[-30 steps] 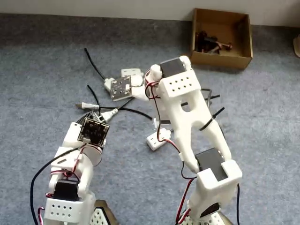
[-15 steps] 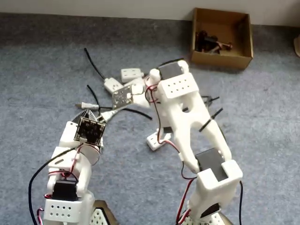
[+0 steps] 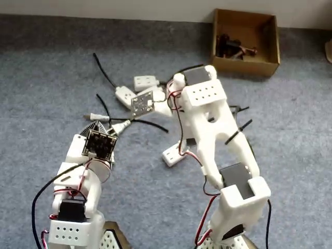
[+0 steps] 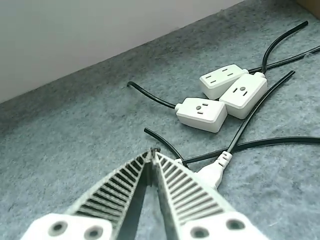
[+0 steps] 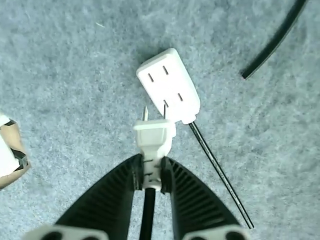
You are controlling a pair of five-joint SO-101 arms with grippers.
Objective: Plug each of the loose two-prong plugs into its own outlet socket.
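Plug (image 5: pixel 154 136) clamped in right gripper (image 5: pixel 152 164), prongs toward outlet socket (image 5: pixel 168 85) just ahead, socket axis skewed; left gripper (image 4: pixel 152 154) closed, empty.

Cut off by picture edges: rear bodies of left tool (image 4: pixel 152 151) and right tool (image 5: pixel 152 162), black cord (image 5: pixel 274 41) running out at a corner, tan-and-white object (image 5: pixel 9 150) at the side, not identifiable, and pale object (image 3: pixel 328 50) at the high view's right edge. Partly hidden: white plug (image 4: pixel 212 172) behind the left tool, cord of gripped plug (image 5: pixel 154 140) inside the right tool's clamp, one outlet (image 3: pixel 158 95) behind the right wrist's circuit board (image 3: pixel 142 104), another outlet (image 3: pixel 172 155) under that arm's wiring. Too small and dark to identify: contents (image 3: pixel 233 47) of cardboard box (image 3: pixel 244 67).
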